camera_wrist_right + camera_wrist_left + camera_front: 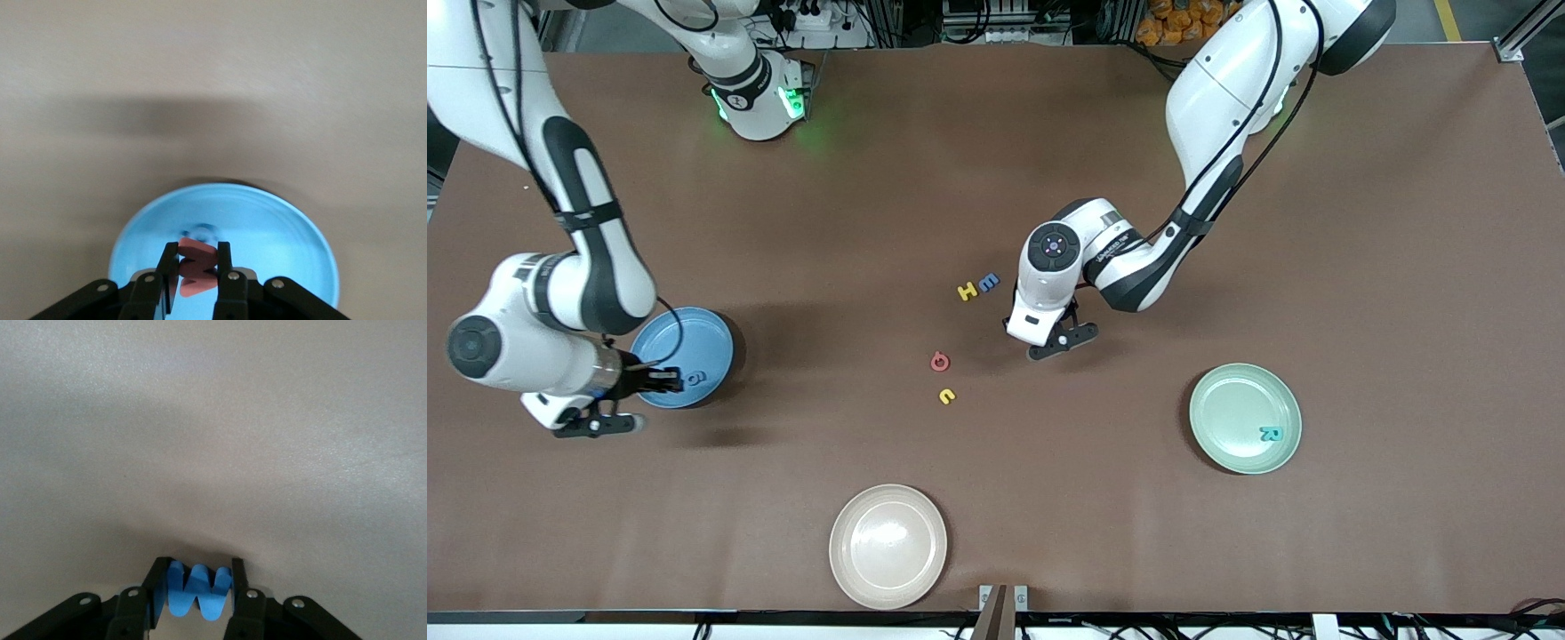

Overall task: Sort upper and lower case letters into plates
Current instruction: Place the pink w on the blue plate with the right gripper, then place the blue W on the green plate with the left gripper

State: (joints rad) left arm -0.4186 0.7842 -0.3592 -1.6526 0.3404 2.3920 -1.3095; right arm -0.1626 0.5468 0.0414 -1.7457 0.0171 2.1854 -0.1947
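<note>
Two grippers each pinch a letter. The left gripper (199,581), low at mid-bench, has its jaws closed on a blue W (198,590). The right gripper (197,265) holds a red letter (195,265) over the blue plate (685,356). A teal R (1269,434) lies in the mint plate (1245,418); a yellow H (967,291) sits on the bench (996,160).

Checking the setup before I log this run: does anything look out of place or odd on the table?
Nothing is spilled or damaged. One thing stands apart: a cream plate sits at the table edge nearest the front camera with nothing in it, while the blue plate and green plate each hold a letter.
</note>
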